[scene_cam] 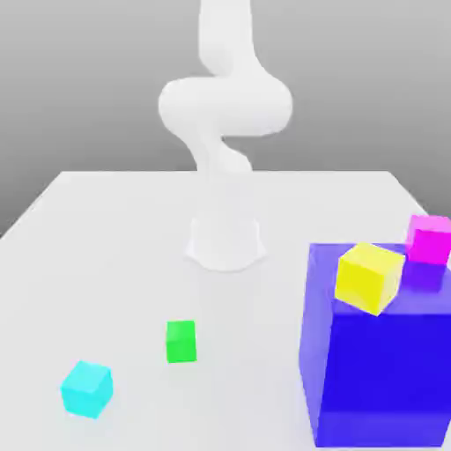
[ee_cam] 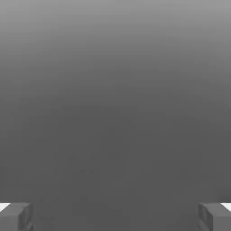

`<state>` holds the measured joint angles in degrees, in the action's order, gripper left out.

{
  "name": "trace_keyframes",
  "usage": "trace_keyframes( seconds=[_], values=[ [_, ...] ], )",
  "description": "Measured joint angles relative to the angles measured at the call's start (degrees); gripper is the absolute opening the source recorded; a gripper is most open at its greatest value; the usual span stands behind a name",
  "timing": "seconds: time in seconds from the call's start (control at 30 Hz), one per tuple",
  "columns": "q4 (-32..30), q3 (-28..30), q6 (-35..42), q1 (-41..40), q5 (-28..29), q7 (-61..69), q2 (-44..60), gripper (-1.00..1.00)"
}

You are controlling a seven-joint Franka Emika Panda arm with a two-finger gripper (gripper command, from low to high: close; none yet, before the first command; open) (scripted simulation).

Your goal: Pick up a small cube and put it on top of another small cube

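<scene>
Grey fingertips (ee_cam: 18, 216) sit at the two far edges of the hand view, so your pincer (ee_cam: 115, 217) is spread wide with nothing between the jaws; only plain grey shows ahead of it. You are carrying nothing yet, and that wide stance suits a first approach to a small cube.

Moving outward, the white arm (scene_cam: 225, 110) rises from its base at the back of the white table (scene_cam: 106, 229). In the exterior view, the green cube (scene_cam: 181, 341) lies nearest the base, on the table toward the left front. The cyan cube (scene_cam: 87, 388) rests near it, further to the left and front, apart from it. Both are small, flat on the surface and free on all sides, so you would likely find either an easy pick.

On the exterior view's right, a large blue block (scene_cam: 379, 370) fills the corner. A yellow cube (scene_cam: 369, 277) sits tilted at its top, and a magenta cube (scene_cam: 430, 239) lies just beyond.
</scene>
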<state>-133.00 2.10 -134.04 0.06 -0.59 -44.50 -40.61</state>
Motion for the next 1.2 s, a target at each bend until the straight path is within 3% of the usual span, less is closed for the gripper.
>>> trace_keyframes(
  seconds=[0.6, 0.83, 1.0, 1.03, 1.2],
  values=[
    [-8.8, 13.01, -16.22, -3.05, -7.35, 11.86, 37.75, 0.0],
    [-11.97, 14.42, -22.78, -7.12, -9.08, 15.56, 52.11, 0.0],
    [-10.35, 9.08, -30.38, -11.83, -14.73, 20.1, 62.5, 0.0],
    [-10.09, 8.25, -31.3, -12.51, -15.44, 20.65, 63.71, -1.0],
    [-10.08, 8.24, -31.23, -12.53, -15.36, 20.56, 63.71, -1.0]
  ],
)
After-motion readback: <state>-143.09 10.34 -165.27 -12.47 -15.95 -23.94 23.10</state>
